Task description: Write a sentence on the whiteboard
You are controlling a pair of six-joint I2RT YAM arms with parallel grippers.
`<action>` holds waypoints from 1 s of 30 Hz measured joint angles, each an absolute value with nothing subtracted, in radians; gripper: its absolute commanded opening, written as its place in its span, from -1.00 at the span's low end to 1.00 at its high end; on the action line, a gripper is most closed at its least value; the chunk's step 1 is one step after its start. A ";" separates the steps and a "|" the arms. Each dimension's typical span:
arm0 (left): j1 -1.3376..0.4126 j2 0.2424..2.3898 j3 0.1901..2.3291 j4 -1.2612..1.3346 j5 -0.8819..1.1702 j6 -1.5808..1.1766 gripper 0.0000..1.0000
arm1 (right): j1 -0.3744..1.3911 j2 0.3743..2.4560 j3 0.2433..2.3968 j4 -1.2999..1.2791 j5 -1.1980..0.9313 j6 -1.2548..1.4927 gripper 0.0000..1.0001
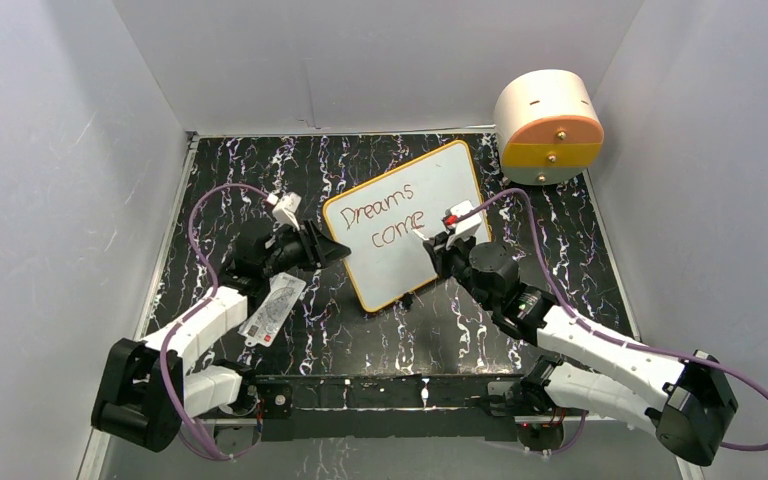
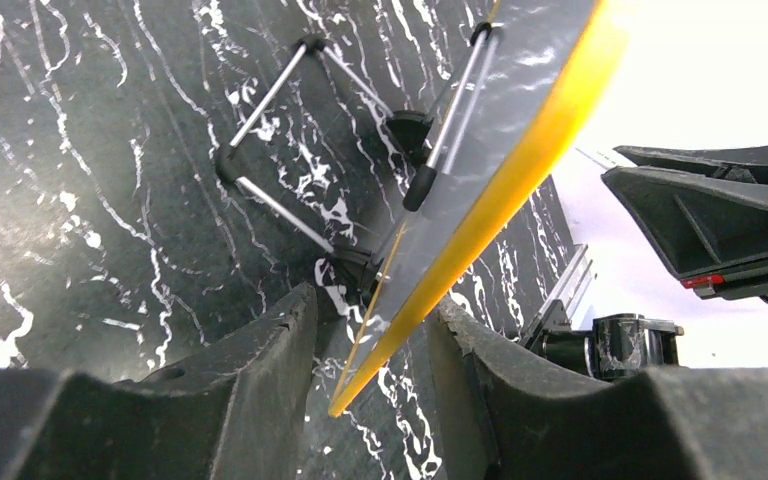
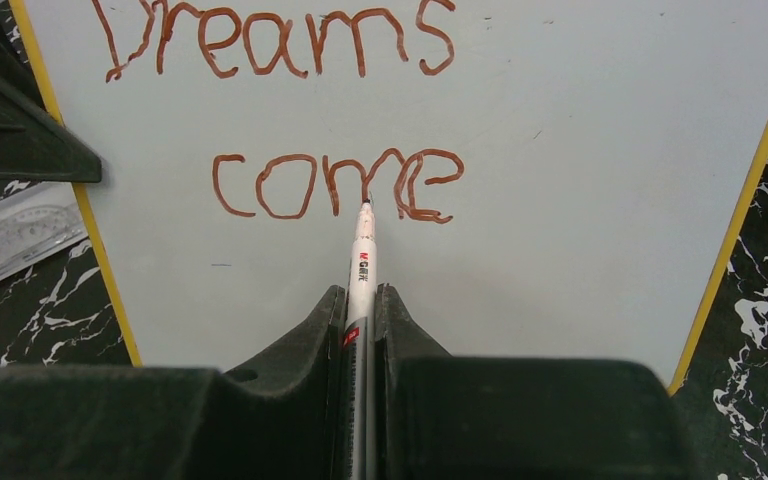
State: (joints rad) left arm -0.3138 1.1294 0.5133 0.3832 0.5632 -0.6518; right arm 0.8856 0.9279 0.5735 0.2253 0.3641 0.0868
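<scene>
Right claw: the right claw [image 3: 360,300] is clenching tight on a slim white plastic marker pen [image 3: 363,245], whose barrel is lying in the slot between the two black fingers and pointing straight ahead.
Pen tip: it is sitting at the board just under the "m" of "come". I cannot tell whether it is pressing or only hovering.
Sentence: the reddish-brown handwritten sentence [image 1: 397,229] is reading "Dreams come" in two slanted lines. No third line is showing, so the writing is probably sitting past halfway.
Whiteboard: the large white rectangular whiteboard with a thin orange-yellow frame [image 1: 430,180] is standing tilted on the black, white-veined marble-pattern tabletop [image 1: 250,170] between the two arms. Blank space is waiting below "come".
Left claw: the left claw [image 2: 370,320] is straddling the board's left frame edge with its jaws parted. Dark tabletop is showing in the gap on one side, so it is released rather than pinching.
Behind the board: a thin folding wire stand [image 2: 270,190] is propping it up.
Risk: with the left claw not gripping, pen pressure may be pushing the board back or twisting it on its stand, distorting the next word. The right fingers may also be dragging through fresh ink while dropping to the third line.
Surroundings: a flat white printed plastic card [image 1: 273,310] is lying beside the left arm, and a round cream-and-orange drum [image 1: 548,125] is sitting at the far right corner. Both are well apart from the pen.
</scene>
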 measured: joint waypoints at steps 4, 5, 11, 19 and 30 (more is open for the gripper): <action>-0.348 1.154 0.480 0.489 0.544 -0.682 -0.54 | 0.896 0.928 0.573 0.226 0.364 0.096 -1.00; -0.354 1.162 0.472 0.508 0.540 -0.686 -0.67 | 0.899 0.928 0.573 0.226 0.364 0.098 -1.00; -0.367 1.184 0.464 0.588 0.554 -0.635 -1.00 | 0.917 0.927 0.561 0.227 0.368 0.100 -1.00; -0.370 1.256 0.502 0.622 0.598 -0.530 -1.00 | 0.953 0.936 0.558 0.224 0.377 0.098 -1.00; -0.370 1.248 0.501 0.603 0.610 -0.483 -1.00 | 1.106 0.955 0.539 0.208 0.501 0.072 -1.00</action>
State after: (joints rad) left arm -0.3702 1.2476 0.5011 0.6025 0.6102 -0.4828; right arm 1.1065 0.9546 0.5392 0.2085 0.5007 0.0719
